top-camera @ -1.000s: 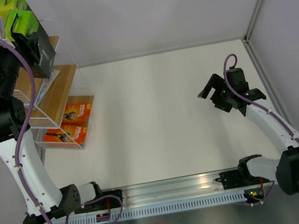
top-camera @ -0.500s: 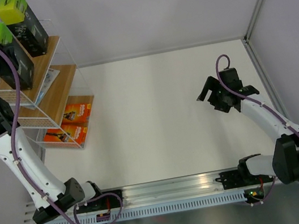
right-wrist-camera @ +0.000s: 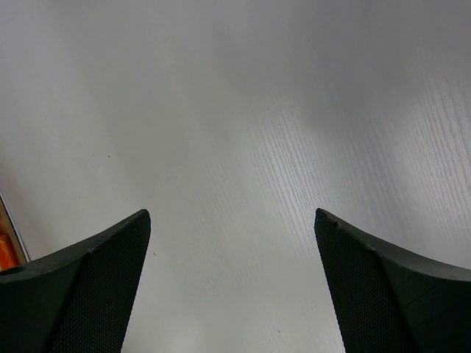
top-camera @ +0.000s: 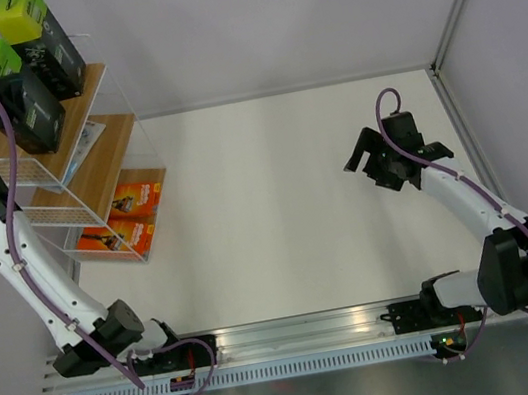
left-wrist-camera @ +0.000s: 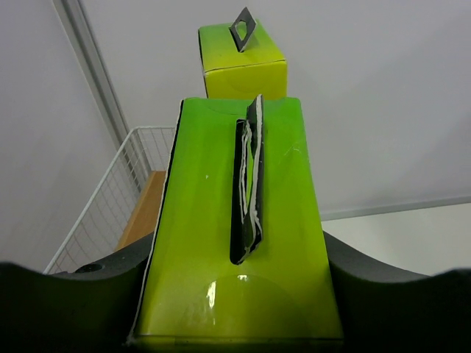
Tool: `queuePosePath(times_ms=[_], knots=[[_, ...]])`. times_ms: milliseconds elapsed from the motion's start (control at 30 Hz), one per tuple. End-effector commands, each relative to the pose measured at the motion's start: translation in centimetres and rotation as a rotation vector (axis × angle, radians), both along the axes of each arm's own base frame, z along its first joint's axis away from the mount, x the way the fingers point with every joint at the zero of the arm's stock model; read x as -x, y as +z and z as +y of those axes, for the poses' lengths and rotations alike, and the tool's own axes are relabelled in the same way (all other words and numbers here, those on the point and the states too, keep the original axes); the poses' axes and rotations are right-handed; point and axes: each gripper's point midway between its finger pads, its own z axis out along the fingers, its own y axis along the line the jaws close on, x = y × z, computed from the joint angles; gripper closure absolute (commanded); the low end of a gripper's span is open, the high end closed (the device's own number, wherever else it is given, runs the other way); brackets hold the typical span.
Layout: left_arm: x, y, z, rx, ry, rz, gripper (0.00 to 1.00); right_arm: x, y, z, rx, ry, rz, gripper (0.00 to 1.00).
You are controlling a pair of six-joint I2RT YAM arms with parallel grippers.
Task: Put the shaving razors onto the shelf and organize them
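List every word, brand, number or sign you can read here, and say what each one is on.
Nothing here reads clearly enough to quote.
Orange boxes on the lowest board of the shelf: print too small.
Black boxes with lime-green tops: pale print on the sides, too small.
Held box, lime-green top in the left wrist view: blank.
White-blue pack: blurred.

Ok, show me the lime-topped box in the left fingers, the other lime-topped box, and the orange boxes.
held lime-topped box [left-wrist-camera: 199, 235]: left wrist view, on its lime top face.
second lime-topped box [top-camera: 23, 15]: top external view, on its lime top.
orange boxes [top-camera: 135, 199]: top external view, on the farther box's face.
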Motion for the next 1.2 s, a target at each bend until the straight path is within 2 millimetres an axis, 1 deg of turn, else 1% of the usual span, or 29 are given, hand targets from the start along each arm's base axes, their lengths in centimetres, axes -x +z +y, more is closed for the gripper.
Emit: queuePosePath(times_ms=[0, 133, 200, 267, 300, 400, 567, 700, 800, 967, 1033, 1067, 1100, 1133, 1167], knots=[[0.0, 1.9, -0.8, -0.026, -0.056, -0.057, 0.62, -0.8, 1.0, -0.1, 0.010, -0.011, -0.022, 0.02], [-0.3, 1.7, -0.8, -0.031, -0.066, -0.052, 0.60, -0.8, 0.9, -0.3, 0.010, -0.028, -0.026, 0.02], [-0.7, 1.4, -0.4, -0.027, -0.056, -0.046, 0.60, -0.7, 0.9, -0.3, 0.007, -0.031, -0.024, 0.02], [-1.1, 1.0, -0.2, -0.015, -0.063, -0.035, 0.60, -0.5, 0.6, -0.3, 0.005, -0.036, -0.016, 0.02], [-1.7, 0.5, 0.1, -0.005, -0.066, -0.022, 0.60, -0.5, 0.5, -0.3, -0.001, -0.041, -0.014, 0.02], [-2.2, 0.0, 0.3, 0.001, -0.073, -0.012, 0.59, -0.4, 0.7, -0.2, -0.008, -0.045, -0.021, 0.02], [-2.1, 0.1, 0.3, -0.004, -0.071, -0.016, 0.52, -0.1, 0.6, -0.3, -0.006, -0.049, -0.026, 0.02], [-2.1, 0.1, 0.2, 0.002, -0.074, -0.019, 0.39, 0.2, 0.3, -0.3, -0.007, -0.049, -0.019, 0.02], [-1.9, 0.3, 0.2, 0.002, -0.063, -0.025, 0.29, 0.1, 0.5, -0.2, -0.009, -0.047, -0.025, 0.02], [-1.5, 0.7, 0.3, 0.000, -0.046, -0.038, 0.20, -0.2, 0.8, -0.1, -0.013, -0.039, -0.032, 0.02], [-1.2, 1.0, 0.1, -0.003, -0.045, -0.046, 0.15, 0.0, 0.8, 0.0, -0.015, -0.030, -0.030, 0.02], [-1.1, 1.1, 0.2, 0.000, -0.040, -0.048, 0.11, -0.1, 0.8, 0.1, -0.015, -0.021, -0.035, 0.02], [-0.9, 1.4, 0.1, 0.001, -0.036, -0.054, 0.05, 0.0, 0.8, 0.1, -0.014, -0.015, -0.034, 0.02], [-0.8, 1.6, 0.3, 0.009, -0.016, -0.061, 0.02, 0.1, 1.0, 0.2, -0.018, -0.008, -0.038, 0.02], [-0.8, 1.8, 0.5, 0.012, -0.005, -0.066, 0.00, 0.1, 1.1, 0.2, -0.019, -0.004, -0.043, 0.02]])
